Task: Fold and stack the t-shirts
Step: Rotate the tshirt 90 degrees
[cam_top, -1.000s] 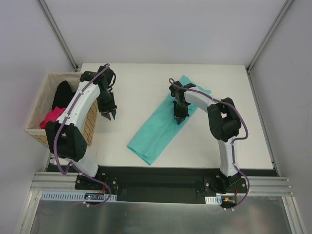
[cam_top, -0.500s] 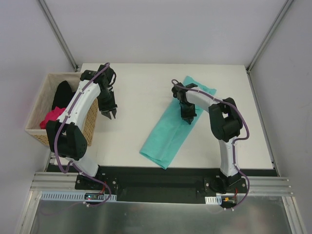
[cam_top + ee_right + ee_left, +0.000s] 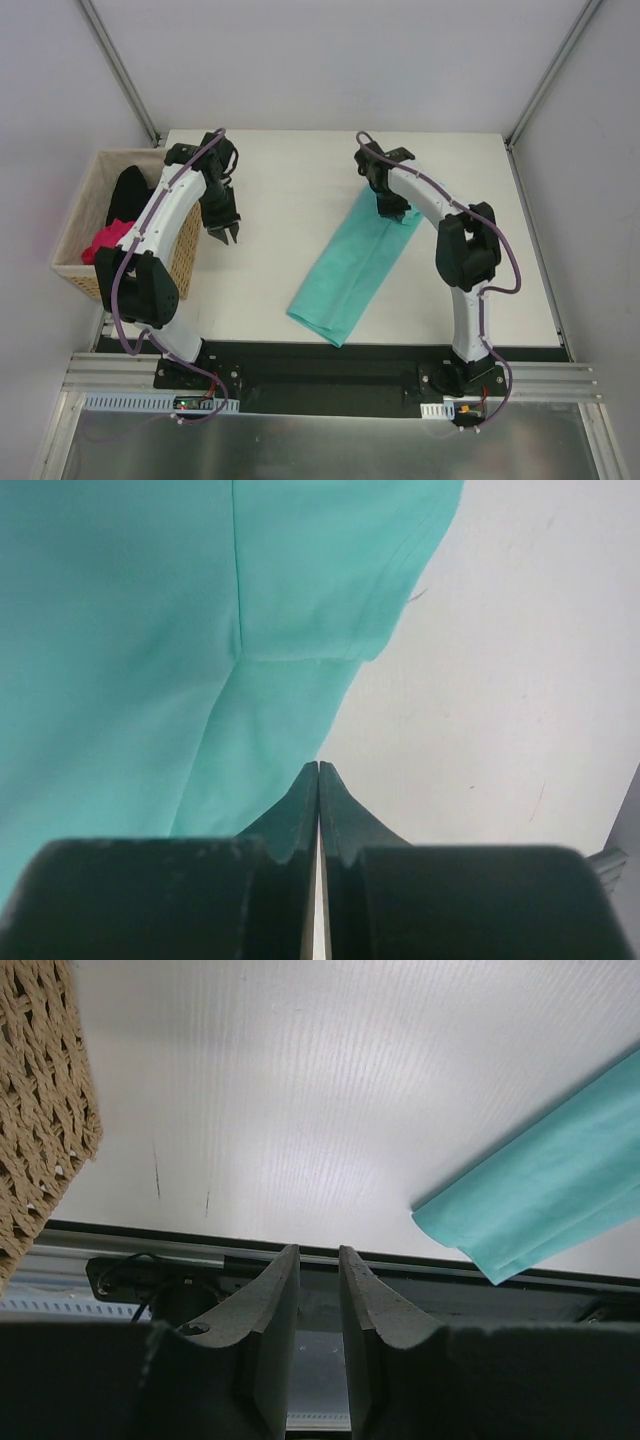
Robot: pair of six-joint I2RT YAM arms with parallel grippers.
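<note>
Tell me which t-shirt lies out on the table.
The teal t-shirt, folded into a long strip on the white table. The magenta pink t-shirt and the black t-shirt are bunched in the wicker basket.

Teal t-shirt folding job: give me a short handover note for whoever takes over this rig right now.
Left pincer: open, empty, hanging over the white table beside the woven wicker basket.
Right pincer: shut, tips at the far end of the teal cloth t-shirt; no cloth visible between them.
Things: the teal shirt lies on the table as a long diagonal strip; the magenta pink cloth t-shirt and black cloth t-shirt are bunched in the basket.
Done: teal shirt folded lengthwise.
Left: probably fold it crosswise, then fold the pink and black shirts and stack all three.
</note>
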